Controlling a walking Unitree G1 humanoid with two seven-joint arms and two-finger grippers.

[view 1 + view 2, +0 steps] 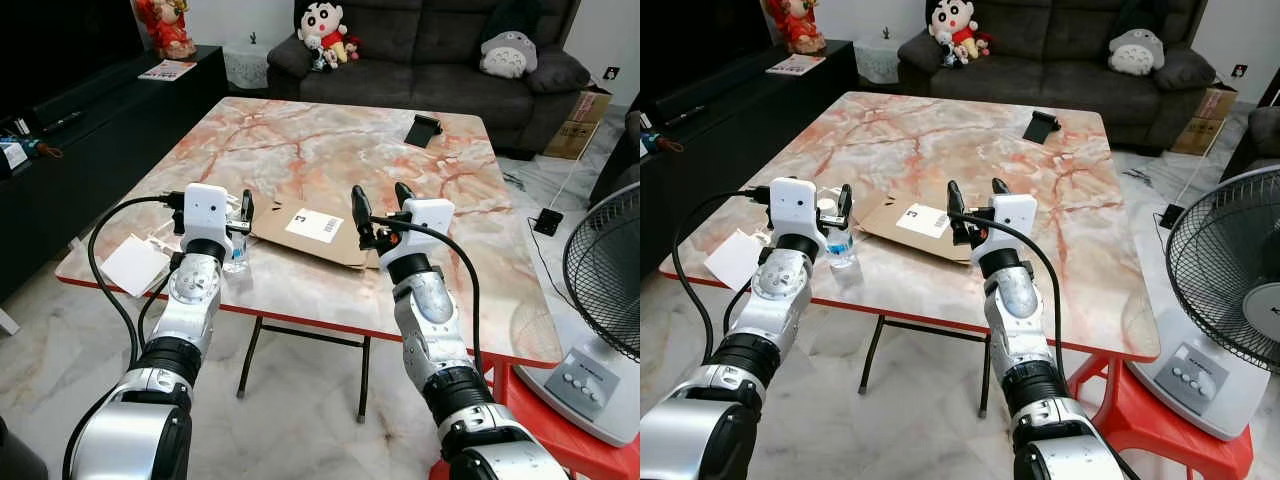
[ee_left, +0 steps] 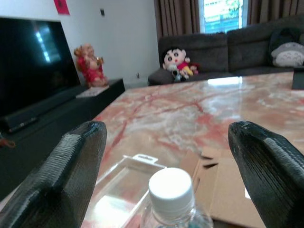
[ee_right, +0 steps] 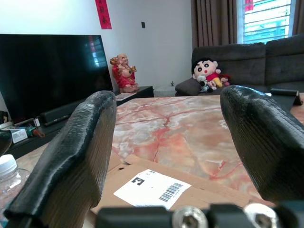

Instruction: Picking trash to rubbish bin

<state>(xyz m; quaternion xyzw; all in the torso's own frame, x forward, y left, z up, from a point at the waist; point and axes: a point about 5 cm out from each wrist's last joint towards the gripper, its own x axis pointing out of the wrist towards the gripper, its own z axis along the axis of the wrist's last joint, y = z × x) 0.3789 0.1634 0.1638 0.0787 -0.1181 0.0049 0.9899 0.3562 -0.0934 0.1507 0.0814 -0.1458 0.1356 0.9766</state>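
Nearby, clear white-capped bottle (image 1: pixel 840 243) between left gripper's (image 2: pixel 168 156) spread jaws.

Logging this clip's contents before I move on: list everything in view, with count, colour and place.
table: one, orange-veined marble, before the robot
flattened cardboard: one, brown, white label, near table edge between the pincers
water bottle: one, clear, white cap, near edge, between the left pincer's fingers
clear plastic packaging: one, beside the bottle
white paper: one, table's left corner
black object: one, far side of table
sofa: one, dark grey, with plush toys
fan: one, right, on red stool
left pincer: open, at bottle
right pincer: open, above cardboard
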